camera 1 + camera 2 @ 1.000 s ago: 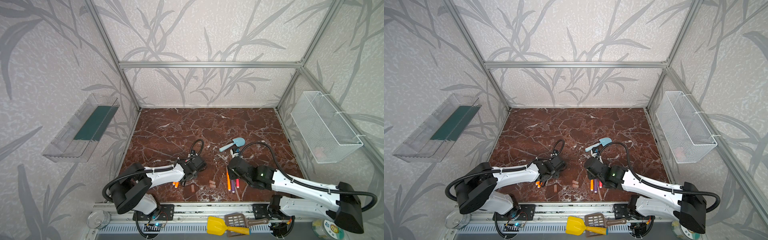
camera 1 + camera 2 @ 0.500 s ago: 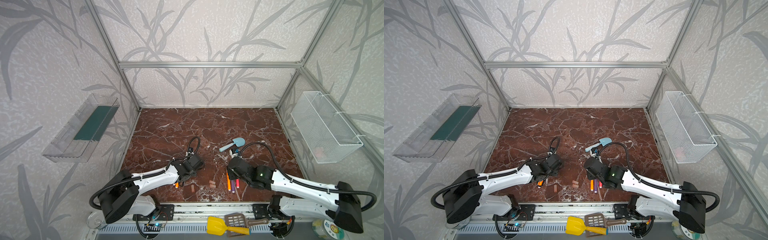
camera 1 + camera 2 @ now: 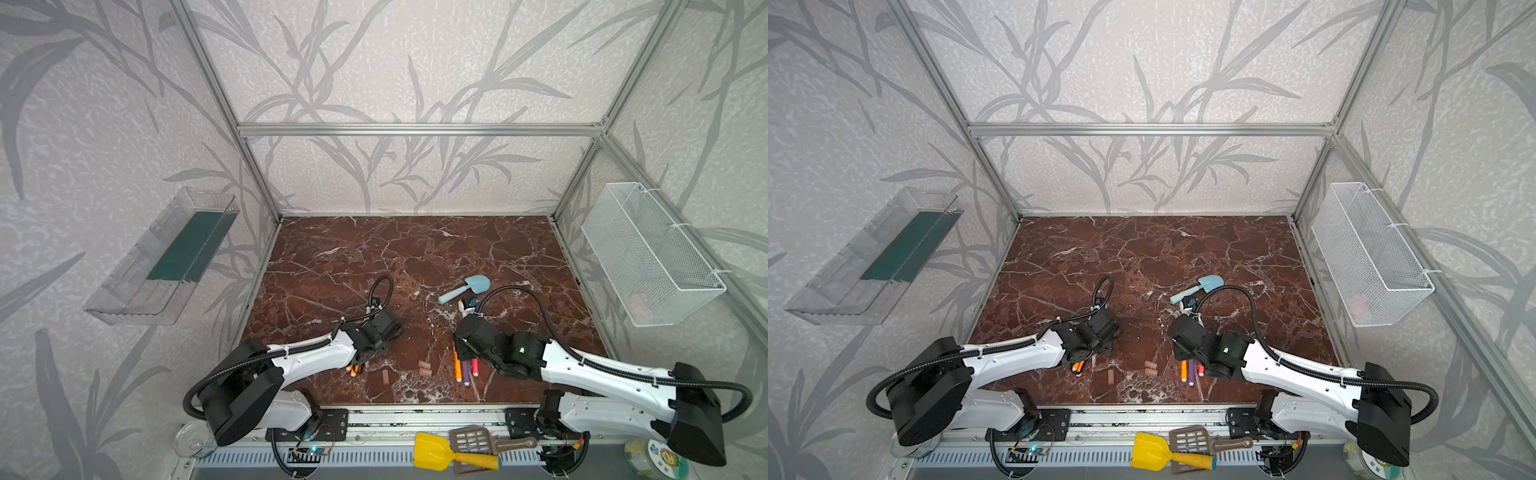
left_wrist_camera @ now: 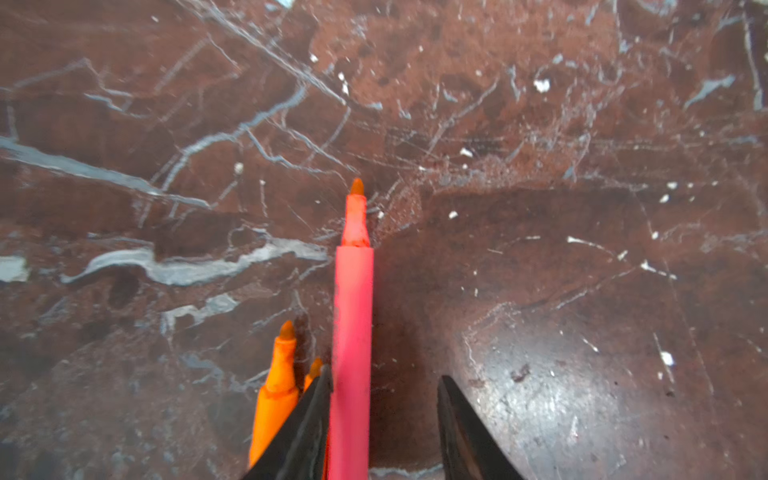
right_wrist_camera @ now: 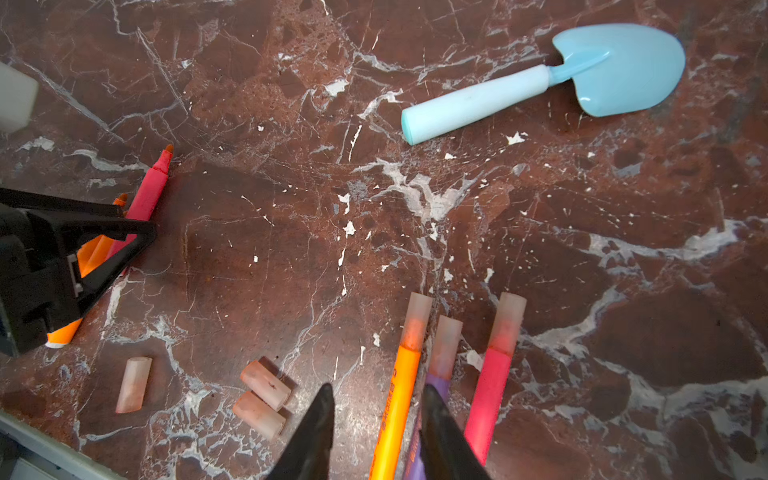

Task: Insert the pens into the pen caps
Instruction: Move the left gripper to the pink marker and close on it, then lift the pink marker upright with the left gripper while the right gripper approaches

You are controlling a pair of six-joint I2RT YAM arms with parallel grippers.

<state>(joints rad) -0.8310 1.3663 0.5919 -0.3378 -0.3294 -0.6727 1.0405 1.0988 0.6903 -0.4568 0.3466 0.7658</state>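
Observation:
An uncapped red-pink pen [image 4: 352, 311] lies on the marble between the jaws of my left gripper [image 4: 384, 374]. It touches one finger and a gap shows to the other, so the gripper is open. Two uncapped orange pens [image 4: 276, 382] lie just outside that finger. My right gripper [image 5: 376, 388] is open over a capped orange pen [image 5: 401, 382], beside a capped purple pen [image 5: 446, 340] and a capped red-pink pen [image 5: 490, 386]. Three loose pen caps [image 5: 266, 384] lie on the floor between the arms, also seen in a top view as caps [image 3: 424, 368].
A light-blue toy shovel [image 3: 465, 288] lies behind the right arm. A yellow scoop [image 3: 432, 451] and a brown slotted spatula [image 3: 473, 440] rest on the front rail. A wire basket [image 3: 648, 253] hangs on the right wall, a clear tray [image 3: 166, 257] on the left wall.
My left arm's rear section has swung to the left, and its gripper has shifted slightly over the uncapped pens. The right arm has not moved.

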